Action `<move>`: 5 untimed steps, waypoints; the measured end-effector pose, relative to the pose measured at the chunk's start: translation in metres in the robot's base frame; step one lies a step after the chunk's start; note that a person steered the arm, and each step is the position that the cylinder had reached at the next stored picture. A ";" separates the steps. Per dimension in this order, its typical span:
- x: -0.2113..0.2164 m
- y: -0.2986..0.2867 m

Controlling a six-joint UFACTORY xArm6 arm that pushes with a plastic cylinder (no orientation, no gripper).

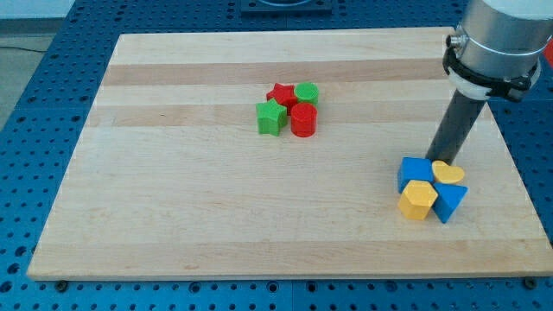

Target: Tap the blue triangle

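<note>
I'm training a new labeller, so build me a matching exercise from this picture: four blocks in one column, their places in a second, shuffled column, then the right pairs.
Things:
1. blue triangle
2. yellow heart
3. red star
4. green star

Places:
A. left end of the middle cluster
B. lower right of the right-hand cluster, beside the yellow hexagon
C. top of the middle cluster, left of the green cylinder
D. right at my tip, next to the blue cube

Pairs: 1-B, 2-D, 3-C, 4-A
</note>
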State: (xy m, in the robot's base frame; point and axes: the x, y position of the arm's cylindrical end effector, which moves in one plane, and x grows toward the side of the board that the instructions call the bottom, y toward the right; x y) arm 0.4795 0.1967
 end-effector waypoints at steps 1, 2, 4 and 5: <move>-0.004 0.000; -0.009 0.024; 0.052 0.107; 0.057 0.107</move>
State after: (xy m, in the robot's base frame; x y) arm 0.5365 0.3034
